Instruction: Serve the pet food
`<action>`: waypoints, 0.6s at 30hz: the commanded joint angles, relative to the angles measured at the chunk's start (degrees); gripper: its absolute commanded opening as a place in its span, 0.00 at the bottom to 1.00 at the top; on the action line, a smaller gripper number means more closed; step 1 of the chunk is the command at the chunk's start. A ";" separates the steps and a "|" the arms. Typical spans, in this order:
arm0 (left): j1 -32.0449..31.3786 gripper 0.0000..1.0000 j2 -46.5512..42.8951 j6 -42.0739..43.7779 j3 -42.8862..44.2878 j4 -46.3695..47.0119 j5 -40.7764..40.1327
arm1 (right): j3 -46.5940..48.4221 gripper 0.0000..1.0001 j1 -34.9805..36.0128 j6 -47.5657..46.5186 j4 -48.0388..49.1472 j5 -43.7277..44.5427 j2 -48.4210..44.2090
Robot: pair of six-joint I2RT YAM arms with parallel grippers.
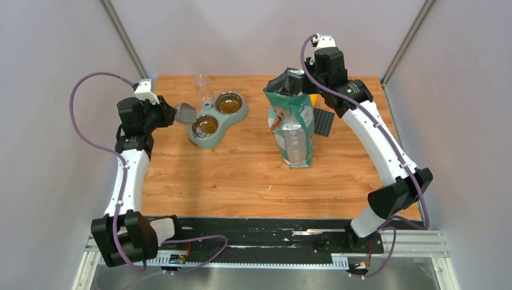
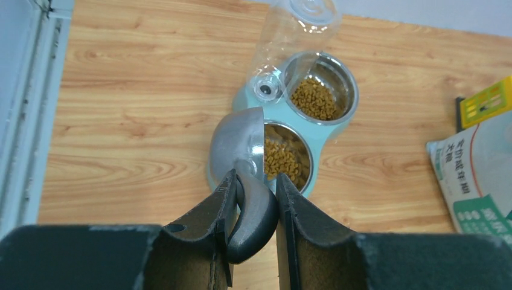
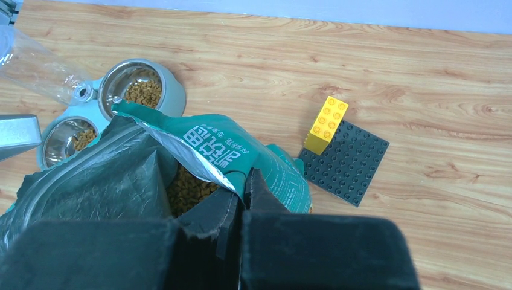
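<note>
Pet food (image 2: 281,160) lies as brown kibble in both steel bowls of a pale green double feeder (image 1: 218,116); more kibble (image 3: 187,187) shows inside the open green-and-white bag (image 1: 293,121). My left gripper (image 2: 256,181) is shut on the dark handle of the grey metal scoop (image 2: 238,142), whose bowl is tipped on its side over the near bowl's left rim. My right gripper (image 3: 244,184) is shut on the bag's top edge and holds it open and upright at the table's back middle.
A clear plastic bottle (image 1: 202,89) is tilted into the feeder's far side. A dark grey studded baseplate (image 3: 347,160) with a yellow brick (image 3: 326,124) lies right of the bag. Grey walls close in on both sides.
</note>
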 commanded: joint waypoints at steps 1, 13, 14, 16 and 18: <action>-4.01 0.00 -4.88 9.05 4.58 -4.31 -7.59 | 0.07 0.00 -1.04 0.44 7.13 2.10 -3.41; -10.86 0.00 -12.51 -10.54 11.21 9.03 14.42 | 0.22 0.00 -0.88 1.14 7.14 -0.09 -3.60; -11.80 0.00 -12.35 -12.71 12.32 12.82 14.07 | 0.35 0.00 -0.80 1.26 7.10 -0.45 -3.47; -13.86 0.00 -11.35 -19.61 13.69 16.49 12.48 | 0.60 0.00 -0.63 1.41 7.14 -0.99 -3.21; -15.43 0.00 -6.89 -26.99 16.43 19.94 11.04 | 1.20 0.00 -0.40 1.10 7.15 -1.21 -3.00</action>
